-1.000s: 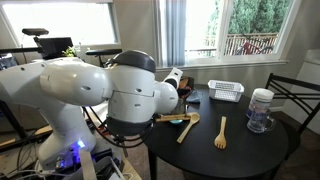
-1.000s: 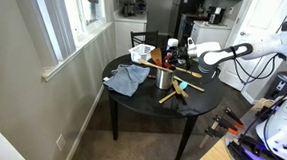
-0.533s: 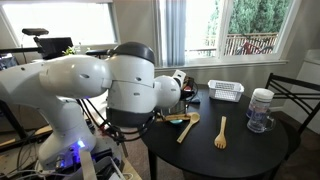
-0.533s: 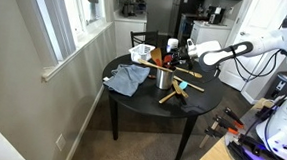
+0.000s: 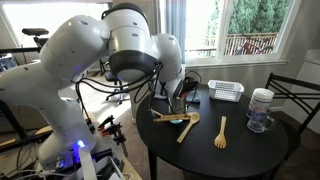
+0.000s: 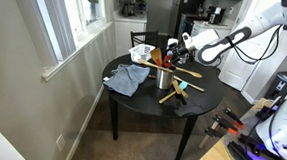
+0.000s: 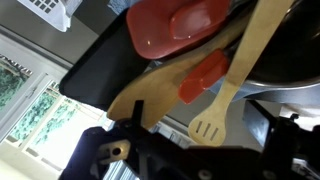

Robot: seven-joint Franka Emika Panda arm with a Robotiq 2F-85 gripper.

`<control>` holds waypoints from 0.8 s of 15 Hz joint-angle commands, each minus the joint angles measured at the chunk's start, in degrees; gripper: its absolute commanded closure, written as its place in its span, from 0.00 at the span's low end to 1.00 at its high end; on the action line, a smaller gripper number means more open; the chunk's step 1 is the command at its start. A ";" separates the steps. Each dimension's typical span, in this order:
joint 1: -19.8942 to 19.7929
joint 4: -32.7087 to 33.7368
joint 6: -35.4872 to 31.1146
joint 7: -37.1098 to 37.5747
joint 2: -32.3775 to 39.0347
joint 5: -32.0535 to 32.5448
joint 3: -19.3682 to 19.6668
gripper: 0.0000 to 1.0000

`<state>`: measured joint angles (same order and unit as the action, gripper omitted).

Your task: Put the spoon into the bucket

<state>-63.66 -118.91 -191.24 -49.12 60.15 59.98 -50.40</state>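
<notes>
Exterior view beside the robot: the arm has swung up over the last second, so its elbow no longer blocks the worktop. The claw now hangs over the bucket; its opening can't be read from here. The spoon lies flat near the camera-side edge, untouched, between a teal-handled utensil and a wooden slotted turner. The bucket is visible in this view.

Exterior view from across the room: the wrist has risen slightly. The claw sits above the bucket, apart from it. The bucket is small, shiny silver-grey metal, upright near the worktop's middle, with a blue cloth just beside it. It's too small here to tell which wooden piece is the spoon.

Wrist view: the claw has its fingers spread wide with nothing between them. The spatula below is pale wood with a flat, slanted blade. A red silicone utensil overlaps it, and the slotted turner is alongside.

Read: this looks like a reposition above the pile, not a grasp. The pick hasn't started and the spoon is still outside the bucket.
</notes>
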 commanded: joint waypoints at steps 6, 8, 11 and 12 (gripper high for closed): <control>9.89 -1.61 1.15 3.91 -13.14 -3.17 6.83 0.00; 13.89 -0.89 0.26 4.70 -15.68 -4.05 10.65 0.00; 20.87 -0.23 -0.83 4.89 -18.75 -6.24 17.20 0.00; 22.93 -0.29 -0.87 4.75 -19.51 -6.78 18.96 0.00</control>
<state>-46.92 -118.10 -191.40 -46.45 45.87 55.56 -37.08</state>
